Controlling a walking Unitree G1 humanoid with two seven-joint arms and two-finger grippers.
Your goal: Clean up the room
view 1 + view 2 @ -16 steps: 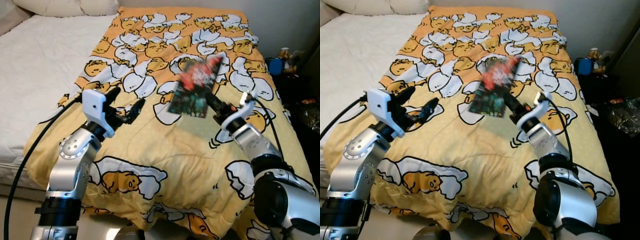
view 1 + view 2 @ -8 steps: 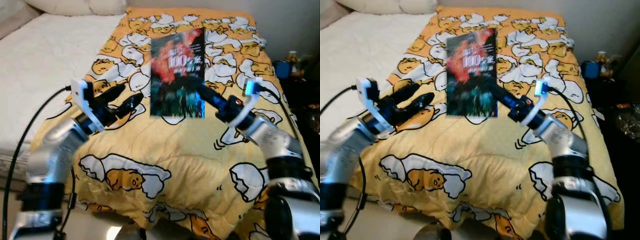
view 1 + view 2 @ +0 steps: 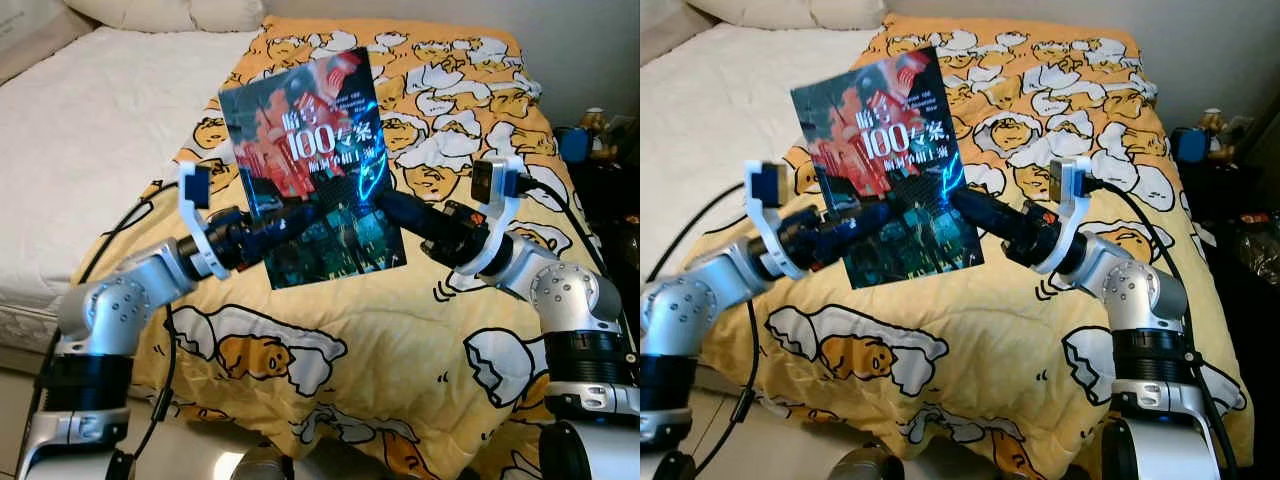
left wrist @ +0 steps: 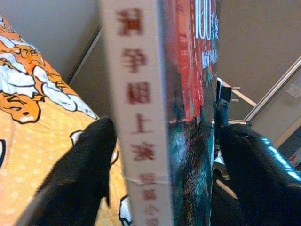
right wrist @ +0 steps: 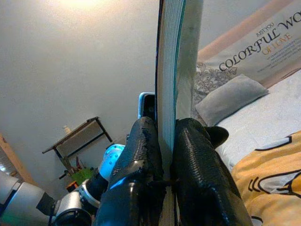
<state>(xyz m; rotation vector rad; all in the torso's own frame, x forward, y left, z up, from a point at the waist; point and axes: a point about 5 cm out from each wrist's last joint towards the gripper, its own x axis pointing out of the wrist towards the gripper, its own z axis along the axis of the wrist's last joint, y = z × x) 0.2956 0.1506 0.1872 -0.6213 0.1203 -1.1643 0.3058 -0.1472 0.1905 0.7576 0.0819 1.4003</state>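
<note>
Right pincer (image 5: 164, 160) clamped on a book (image 3: 305, 170) held upright above the bed (image 3: 90, 130), with the left pincer (image 4: 160, 155) spread around its other edge.

The bed, with its yellow egg-print blanket (image 3: 430, 330) and bare white sheet, runs out of frame at the foot and left side, and the book hides the blanket's middle. Open blanket lies all around below the book; a dark cluttered floor strip (image 3: 610, 170) borders the bed's right edge, its items too small to tell. Both silver arms reach forward with bent elbows, converging on the book from either side. In the left wrist view the white spine stands between the two black fingers (image 4: 75, 183), with gaps visible on both sides, so contact cannot be told. In the right wrist view both fingers (image 5: 141, 155) press the page edge.
</note>
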